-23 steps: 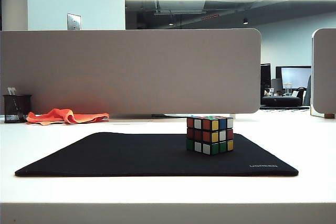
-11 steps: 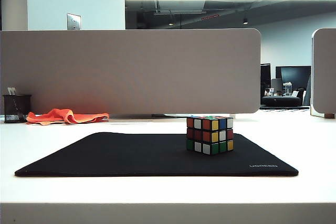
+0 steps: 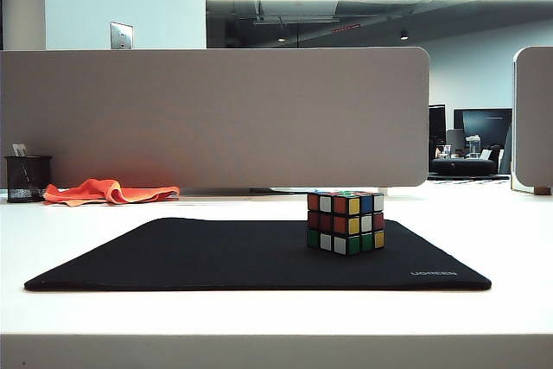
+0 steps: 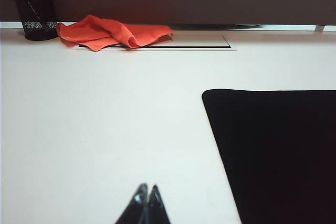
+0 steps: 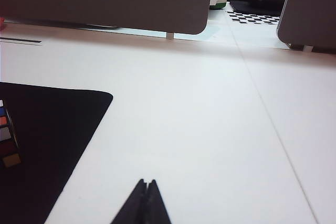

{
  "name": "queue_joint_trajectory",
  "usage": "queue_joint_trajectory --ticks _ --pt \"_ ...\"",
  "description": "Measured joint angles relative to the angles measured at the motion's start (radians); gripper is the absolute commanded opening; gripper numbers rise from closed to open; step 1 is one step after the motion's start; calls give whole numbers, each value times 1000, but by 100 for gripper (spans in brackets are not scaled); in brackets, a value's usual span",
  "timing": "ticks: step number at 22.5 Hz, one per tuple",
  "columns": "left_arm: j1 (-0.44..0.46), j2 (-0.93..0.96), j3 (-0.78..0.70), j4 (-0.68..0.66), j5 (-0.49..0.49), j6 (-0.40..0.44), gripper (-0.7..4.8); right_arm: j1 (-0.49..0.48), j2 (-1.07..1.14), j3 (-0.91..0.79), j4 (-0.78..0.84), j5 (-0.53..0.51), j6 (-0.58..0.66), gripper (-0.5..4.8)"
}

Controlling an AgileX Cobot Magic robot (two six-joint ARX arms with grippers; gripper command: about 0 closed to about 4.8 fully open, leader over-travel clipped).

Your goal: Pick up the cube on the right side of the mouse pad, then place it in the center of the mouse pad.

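The cube point(image 3: 345, 222), a scrambled puzzle cube with black edges, stands on the right part of the black mouse pad point(image 3: 216, 257); a sliver of the cube point(image 5: 8, 137) shows at the edge of the right wrist view. My right gripper point(image 5: 146, 183) is shut and empty over bare white table, apart from the mouse pad point(image 5: 47, 129) and well short of the cube. My left gripper point(image 4: 147, 187) is shut and empty over the table beside the other end of the mouse pad point(image 4: 278, 150). Neither gripper shows in the exterior view.
An orange cloth point(image 3: 108, 190) and a black mesh pen cup point(image 3: 26, 179) lie at the back left, before a grey divider panel point(image 3: 216, 114). A second panel point(image 3: 533, 118) stands at the right. The table's front edge point(image 3: 276, 334) runs close to the pad.
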Motion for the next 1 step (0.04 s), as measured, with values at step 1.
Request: queue_joint_trajectory --ticks 1 --pt "0 0 0 0 0 0 -6 0 0 0 0 0 0 -1"
